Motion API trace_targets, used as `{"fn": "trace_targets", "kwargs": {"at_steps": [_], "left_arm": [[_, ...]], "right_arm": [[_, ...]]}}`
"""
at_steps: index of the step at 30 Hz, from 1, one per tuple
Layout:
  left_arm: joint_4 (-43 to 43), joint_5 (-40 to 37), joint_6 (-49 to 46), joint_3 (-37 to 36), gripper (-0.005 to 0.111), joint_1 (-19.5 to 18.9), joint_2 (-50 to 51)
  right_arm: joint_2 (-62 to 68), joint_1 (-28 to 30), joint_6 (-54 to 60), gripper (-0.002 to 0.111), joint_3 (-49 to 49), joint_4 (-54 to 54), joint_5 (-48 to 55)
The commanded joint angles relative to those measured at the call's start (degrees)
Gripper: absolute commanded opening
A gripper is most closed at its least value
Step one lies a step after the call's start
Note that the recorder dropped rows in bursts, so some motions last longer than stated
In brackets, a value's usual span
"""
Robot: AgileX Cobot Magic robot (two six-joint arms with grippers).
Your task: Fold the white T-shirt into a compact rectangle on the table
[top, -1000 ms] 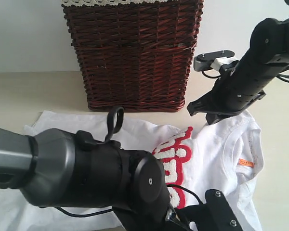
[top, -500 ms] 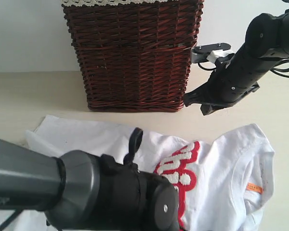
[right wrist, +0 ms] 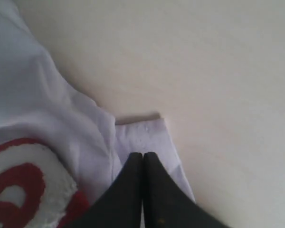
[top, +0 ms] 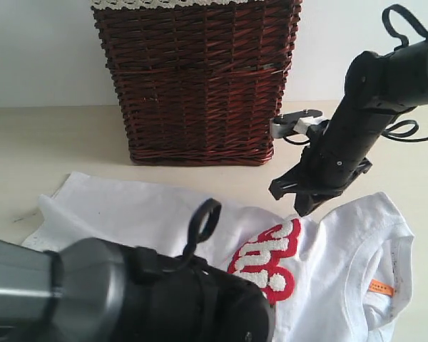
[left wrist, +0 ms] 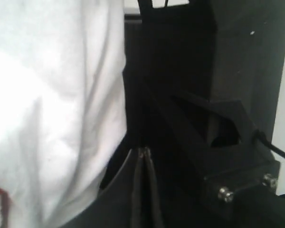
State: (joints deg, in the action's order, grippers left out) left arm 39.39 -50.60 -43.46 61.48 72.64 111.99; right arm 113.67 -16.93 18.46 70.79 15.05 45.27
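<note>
On my exterior feed, a wicker basket (top: 200, 85) stands at twelve o'clock, upright and square-on to me. Its weave is a dark reddish brown in tight horizontal rows, with one thicker braided band running across the front face partway down. The sides taper a little, so the base is narrower than the top. Along its rim, right at the frame's edge, I can see a strip of pale lace trim (top: 171, 3) folded over the wicker. A plain whitish wall (top: 43, 50) fills the background at ten and two o'clock of the basket.
</note>
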Motion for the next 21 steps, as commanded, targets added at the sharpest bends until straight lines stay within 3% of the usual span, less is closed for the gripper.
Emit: {"fn": "trace_targets", "kwargs": {"at_steps": [1,5,8,13,15,18,21], "left_arm": [[-4.6,0.0,1.6,0.0,0.0,-0.1,-9.0],[-16.2,5.0,12.5,0.0,0.0,-2.3,-16.1],[-21.5,6.8,16.8,0.0,0.0,-7.4,-18.4],[-20.1,13.5,14.3,0.0,0.0,-22.6,-18.4],[-16.1,16.6,13.1,0.0,0.0,-29.7,-18.0],[-5.9,16.2,3.7,0.0,0.0,-37.1,-14.8],[8.5,13.5,-10.5,0.1,0.0,-40.0,-8.6]], "right_arm": [[3.1,0.3,2.8,0.0,0.2,1.1,0.2],[1.3,0.3,2.7,0.0,0.3,2.5,-3.7],[-2.9,0.3,2.7,0.0,0.3,2.8,-5.1],[-11.0,0.3,0.9,0.0,-1.8,3.0,-2.6],[-13.7,0.3,0.1,0.0,-4.8,3.1,-2.6],[-18.1,0.3,-1.2,0.0,-9.6,6.1,-2.7],[-23.8,-1.8,6.0,0.0,-16.3,15.0,-2.4]]}}
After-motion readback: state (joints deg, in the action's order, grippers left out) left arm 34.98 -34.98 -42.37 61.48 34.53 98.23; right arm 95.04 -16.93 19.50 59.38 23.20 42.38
